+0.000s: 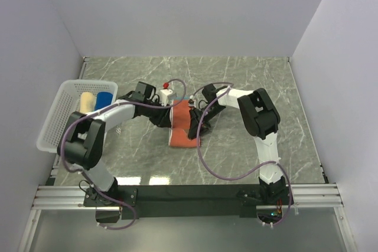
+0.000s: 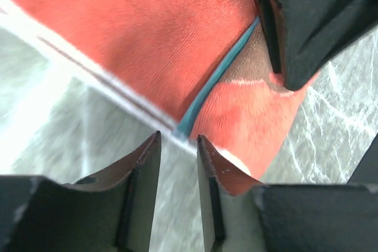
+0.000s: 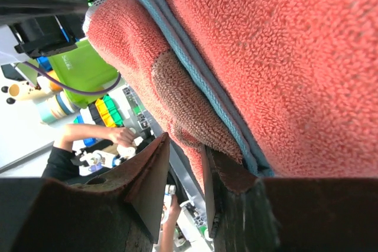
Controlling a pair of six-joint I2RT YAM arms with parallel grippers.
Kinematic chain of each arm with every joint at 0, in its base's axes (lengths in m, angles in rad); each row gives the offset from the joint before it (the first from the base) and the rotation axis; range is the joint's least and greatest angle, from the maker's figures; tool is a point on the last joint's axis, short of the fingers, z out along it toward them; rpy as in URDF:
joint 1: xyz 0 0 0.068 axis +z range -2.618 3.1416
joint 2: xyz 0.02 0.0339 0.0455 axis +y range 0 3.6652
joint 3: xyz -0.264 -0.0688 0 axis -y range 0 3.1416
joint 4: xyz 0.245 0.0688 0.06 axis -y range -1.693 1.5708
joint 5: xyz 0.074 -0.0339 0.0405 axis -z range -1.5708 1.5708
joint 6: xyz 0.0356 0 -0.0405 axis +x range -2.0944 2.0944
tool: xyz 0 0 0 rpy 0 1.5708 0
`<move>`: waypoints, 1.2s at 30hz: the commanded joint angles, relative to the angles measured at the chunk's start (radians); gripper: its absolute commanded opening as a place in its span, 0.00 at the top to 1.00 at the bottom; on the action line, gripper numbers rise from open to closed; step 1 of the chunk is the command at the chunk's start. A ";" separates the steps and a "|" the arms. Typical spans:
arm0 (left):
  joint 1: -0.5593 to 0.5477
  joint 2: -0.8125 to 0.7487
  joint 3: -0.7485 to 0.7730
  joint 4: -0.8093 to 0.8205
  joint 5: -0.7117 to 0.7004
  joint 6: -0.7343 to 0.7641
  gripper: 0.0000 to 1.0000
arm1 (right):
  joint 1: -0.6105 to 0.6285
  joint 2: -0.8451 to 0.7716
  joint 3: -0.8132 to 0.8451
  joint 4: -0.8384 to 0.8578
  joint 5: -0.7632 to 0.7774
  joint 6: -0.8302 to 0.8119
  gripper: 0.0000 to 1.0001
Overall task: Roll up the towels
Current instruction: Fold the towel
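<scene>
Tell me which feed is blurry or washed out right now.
Left wrist view: the orange towel is soft, its white edge smeared, the table at left washed out. Right wrist view: towel loops crisp. Top view: sharp, two glare patches low on the table.

Orange towel point(image 1: 184, 123): rust-orange, teal edging with a white stripe, dark brown print patch. Basket point(image 1: 56, 123): white lattice, with a beige towel point(image 1: 87, 102) and a blue towel point(image 1: 104, 100) inside. Table point(image 1: 248, 75): grey-green marble pattern, pale veins. Arms black and white, cables purple. Walls plain pale grey.
</scene>
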 commanded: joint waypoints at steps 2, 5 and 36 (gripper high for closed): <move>0.007 -0.141 -0.027 -0.031 0.014 0.053 0.62 | 0.011 -0.001 -0.014 0.062 0.136 -0.011 0.63; 0.000 -0.207 -0.048 -0.031 0.067 0.061 0.62 | 0.011 0.005 0.001 0.053 0.149 -0.014 0.64; -0.249 -0.451 -0.270 0.093 -0.303 0.367 0.52 | 0.002 0.056 0.084 -0.006 0.196 -0.052 0.80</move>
